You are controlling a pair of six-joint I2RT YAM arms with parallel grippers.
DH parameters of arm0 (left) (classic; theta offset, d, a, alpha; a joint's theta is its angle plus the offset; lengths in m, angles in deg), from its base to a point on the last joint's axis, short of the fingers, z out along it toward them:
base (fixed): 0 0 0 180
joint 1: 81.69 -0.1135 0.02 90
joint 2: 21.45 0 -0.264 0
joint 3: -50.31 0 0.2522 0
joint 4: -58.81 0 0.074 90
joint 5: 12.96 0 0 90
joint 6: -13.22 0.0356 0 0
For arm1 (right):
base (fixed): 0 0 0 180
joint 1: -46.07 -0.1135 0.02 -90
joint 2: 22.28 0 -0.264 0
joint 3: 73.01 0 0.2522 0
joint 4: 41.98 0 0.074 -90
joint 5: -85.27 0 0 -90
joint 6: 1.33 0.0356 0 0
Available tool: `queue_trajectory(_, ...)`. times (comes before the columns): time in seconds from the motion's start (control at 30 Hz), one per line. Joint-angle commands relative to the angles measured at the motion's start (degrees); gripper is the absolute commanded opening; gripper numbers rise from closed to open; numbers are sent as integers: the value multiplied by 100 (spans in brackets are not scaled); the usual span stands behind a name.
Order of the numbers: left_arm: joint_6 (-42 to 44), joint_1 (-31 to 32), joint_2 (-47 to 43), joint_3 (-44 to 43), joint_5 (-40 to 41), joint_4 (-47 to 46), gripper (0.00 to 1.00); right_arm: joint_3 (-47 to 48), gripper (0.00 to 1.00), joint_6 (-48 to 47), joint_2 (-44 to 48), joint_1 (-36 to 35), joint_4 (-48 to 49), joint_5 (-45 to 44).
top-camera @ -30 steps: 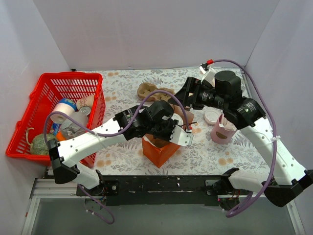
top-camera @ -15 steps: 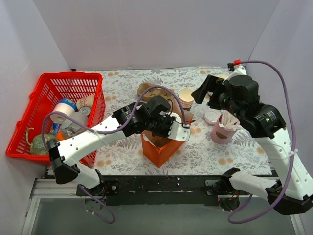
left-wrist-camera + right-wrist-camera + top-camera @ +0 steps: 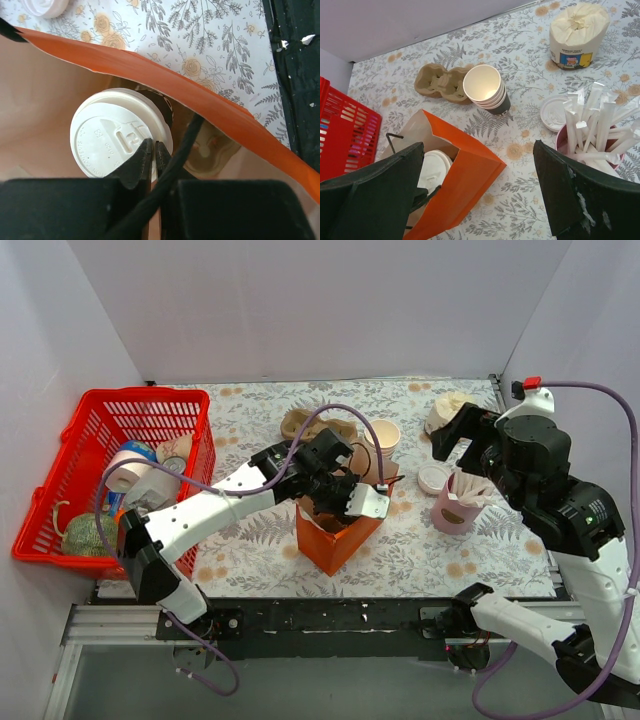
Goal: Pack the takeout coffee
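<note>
The takeout coffee (image 3: 117, 132), a cup with a round white lid, stands inside the orange paper bag (image 3: 335, 540). It also shows in the right wrist view (image 3: 434, 170) through the bag's open mouth. My left gripper (image 3: 345, 502) is at the bag's mouth, just above the lid. Its jaws (image 3: 152, 150) are shut inside the bag's mouth, and a black bag handle runs beside them. My right gripper (image 3: 445, 445) is wide open and empty, raised above the table to the right of the bag (image 3: 465, 185).
A stack of lidless cups (image 3: 382, 435) and a cardboard cup carrier (image 3: 305, 423) lie behind the bag. A loose white lid (image 3: 434, 477), a pink cup of white sticks (image 3: 458, 502) and a cream tub (image 3: 445, 410) are at the right. A red basket (image 3: 120, 410) stands at the left.
My right arm has lifted and drawn back to the right, away from the bag, uncovering the cup stack. My left gripper has stayed at the bag's mouth; the bag shifted slightly.
</note>
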State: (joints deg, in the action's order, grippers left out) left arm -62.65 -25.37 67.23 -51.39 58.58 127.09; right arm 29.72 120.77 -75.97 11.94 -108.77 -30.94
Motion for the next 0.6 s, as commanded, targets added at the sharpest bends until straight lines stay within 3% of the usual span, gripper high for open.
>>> queue_trajectory(0.0, 99, -121, 114, -320, -351, 155, 0, -151, 98, -19, 69, 20, 30, -24)
queue_trajectory(0.4, 195, -147, 395, -707, -307, 287, 0, -591, 98, -264, 464, 20, 530, 292)
queue_trajectory(0.57, 275, -191, 702, -1067, -571, 586, 0, -1118, 98, -1029, 676, 12, 1269, 1476)
